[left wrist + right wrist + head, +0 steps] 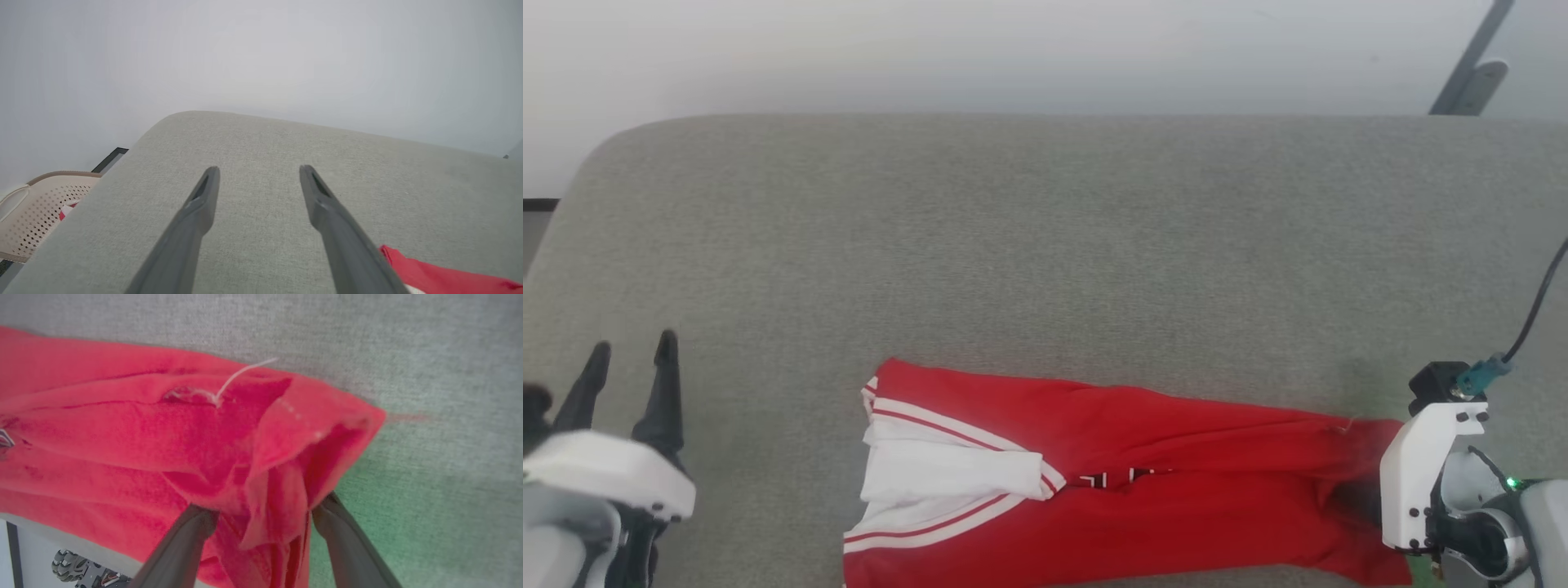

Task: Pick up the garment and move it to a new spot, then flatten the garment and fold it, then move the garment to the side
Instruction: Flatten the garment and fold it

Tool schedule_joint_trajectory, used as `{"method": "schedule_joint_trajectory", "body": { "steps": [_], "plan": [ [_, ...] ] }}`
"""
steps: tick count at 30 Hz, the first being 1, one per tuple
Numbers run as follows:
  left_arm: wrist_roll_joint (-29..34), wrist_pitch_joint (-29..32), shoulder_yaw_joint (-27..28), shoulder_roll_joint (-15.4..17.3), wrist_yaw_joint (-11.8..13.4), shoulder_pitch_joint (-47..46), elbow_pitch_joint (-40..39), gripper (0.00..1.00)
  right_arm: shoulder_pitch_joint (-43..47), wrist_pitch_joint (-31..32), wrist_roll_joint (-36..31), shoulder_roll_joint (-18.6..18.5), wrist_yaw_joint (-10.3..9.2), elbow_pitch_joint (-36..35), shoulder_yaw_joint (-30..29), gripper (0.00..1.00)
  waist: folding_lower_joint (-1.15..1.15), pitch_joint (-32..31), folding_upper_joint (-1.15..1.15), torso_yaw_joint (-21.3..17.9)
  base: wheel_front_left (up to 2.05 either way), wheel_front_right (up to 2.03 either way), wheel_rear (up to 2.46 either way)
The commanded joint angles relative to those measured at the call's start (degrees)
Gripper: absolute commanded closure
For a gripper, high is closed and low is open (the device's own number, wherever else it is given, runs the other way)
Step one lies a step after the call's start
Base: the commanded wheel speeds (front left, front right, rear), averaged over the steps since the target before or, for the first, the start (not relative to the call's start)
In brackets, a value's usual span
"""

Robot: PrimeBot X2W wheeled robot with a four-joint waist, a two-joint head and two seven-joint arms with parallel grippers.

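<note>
The red-and-white garment lies bunched lengthwise along the near edge of a grey upholstered surface; the right gripper, fingers spread wide, straddles its red end, while the left gripper, jaws apart, hovers over bare upholstery

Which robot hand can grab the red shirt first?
Probably the right. The right gripper has its open fingers on either side of a bunched fold at one end of the garment. The left gripper is open too, but it is over bare grey cushion, apart from the garment.
</note>
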Motion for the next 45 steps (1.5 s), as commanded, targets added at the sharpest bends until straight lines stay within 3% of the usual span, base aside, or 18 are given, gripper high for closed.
{"method": "schedule_joint_trajectory", "body": {
  "steps": [1,3,5,6,7,8,9,18,24,36,41,45],
  "plan": [
    [1.72,-0.18,1.65,-1.10,-1.02,1.21,0.33,0.00,-0.04,-0.56,0.26,0.65,0.05,1.45,1.17,0.00,0.00,-0.15,0.00,0.50,0.00,0.00,0.00],
    [4.17,-0.20,4.85,-3.46,-3.14,3.04,1.26,0.00,-0.57,-1.20,1.31,1.23,0.05,3.31,1.84,0.00,0.00,-0.23,0.00,0.98,0.00,0.00,0.00],
    [6.48,-0.20,7.95,-5.61,-5.20,4.19,2.03,0.00,-0.89,-2.04,2.20,1.53,0.13,4.62,2.54,0.07,0.00,-0.34,0.00,1.39,0.00,0.00,0.00],
    [7.90,-0.20,9.14,-6.66,-6.09,4.72,2.45,0.00,-1.03,-2.18,2.59,1.53,0.13,5.32,2.90,0.42,0.00,-0.44,0.00,1.57,0.00,0.00,0.00],
    [9.13,-0.20,10.65,-7.81,-6.84,5.04,2.87,0.00,-1.05,-2.10,2.87,1.44,0.14,5.83,3.47,0.66,0.00,-0.52,0.00,1.70,0.00,0.00,0.00],
    [10.09,-0.20,11.98,-8.73,-7.84,5.33,3.15,0.00,-1.08,-2.43,3.22,1.37,0.16,6.18,3.86,0.87,0.00,-0.56,0.00,1.78,0.00,0.00,0.00],
    [11.25,-0.20,13.10,-9.79,-8.79,5.69,3.49,0.00,-1.14,-2.78,3.63,1.24,0.16,6.52,4.18,1.00,0.00,-0.63,0.00,1.83,0.00,0.00,0.00],
    [19.20,-0.20,24.35,-17.91,-16.33,7.30,5.75,0.00,-3.52,-6.32,5.51,-2.09,-0.03,8.09,2.54,1.00,0.00,-0.82,0.00,1.34,0.00,0.00,0.00],
    [23.81,-0.21,28.81,-21.74,-19.47,6.79,6.42,0.00,-4.71,-6.90,6.30,-5.97,-0.03,9.30,-0.82,1.00,0.00,-0.51,0.00,0.85,0.00,0.00,0.00],
    [29.39,-0.21,32.51,-25.36,-21.65,5.56,5.51,0.00,-8.21,-9.60,3.07,-13.00,-0.01,15.52,-8.30,1.00,0.00,0.62,0.00,-0.29,0.00,0.00,0.00],
    [29.94,-0.22,32.92,-26.01,-21.74,5.13,4.86,0.00,-10.31,-10.01,2.43,-12.80,0.00,16.90,-8.71,1.00,0.00,1.16,0.00,-1.28,0.00,0.00,0.00],
    [29.77,-0.22,32.54,-25.88,-21.77,5.28,4.46,0.00,-10.18,-9.48,5.67,-11.71,0.04,13.05,-6.58,1.00,0.00,1.04,0.00,-1.77,0.00,0.00,0.00]
  ]
}}
